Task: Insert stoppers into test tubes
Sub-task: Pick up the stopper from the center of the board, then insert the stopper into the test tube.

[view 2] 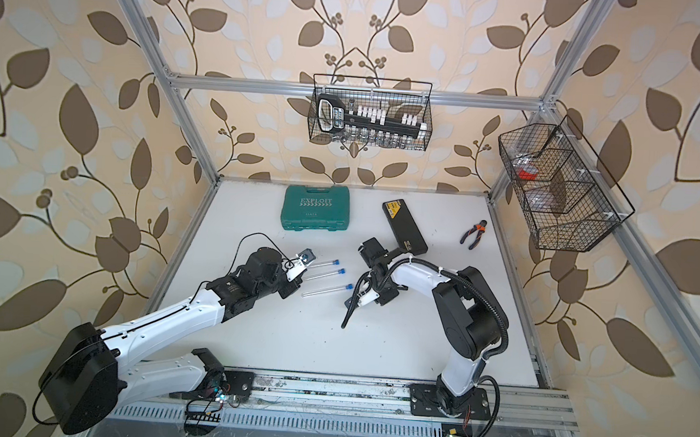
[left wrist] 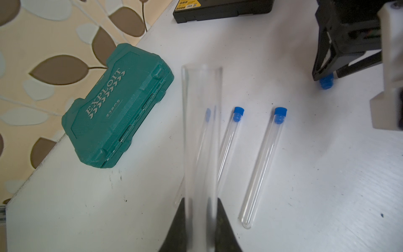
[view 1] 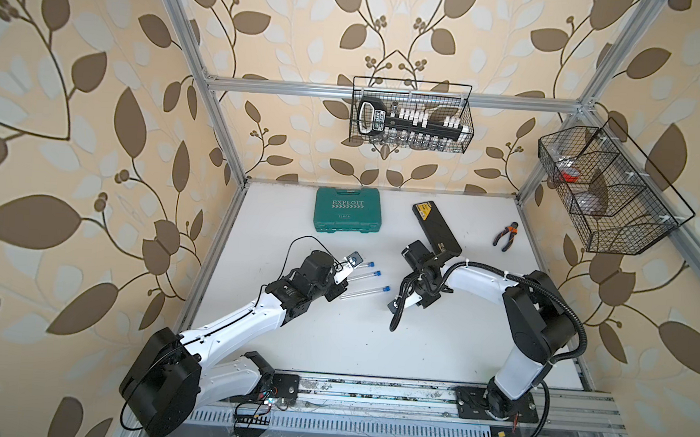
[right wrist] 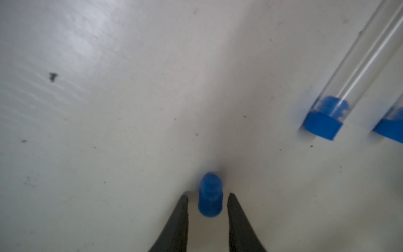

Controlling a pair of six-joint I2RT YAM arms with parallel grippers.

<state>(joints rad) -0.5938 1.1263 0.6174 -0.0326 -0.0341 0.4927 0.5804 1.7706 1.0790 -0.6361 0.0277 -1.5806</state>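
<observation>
The released right fingers (right wrist: 174, 229) straddle the loose stubby blue plastic stopper (right wrist: 210, 196) on the white counter (right wrist: 109, 109) and, I'd say, should pinch its cap squarely while the left fingers (left wrist: 224, 229) clench the slender clear open tube (left wrist: 201, 109).

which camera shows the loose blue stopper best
The right wrist view: the loose stopper sits close up between the open fingers of the right gripper, a gap on each side. The left wrist view shows it small, half hidden under that gripper. In both top views the right arm hides it.
</observation>
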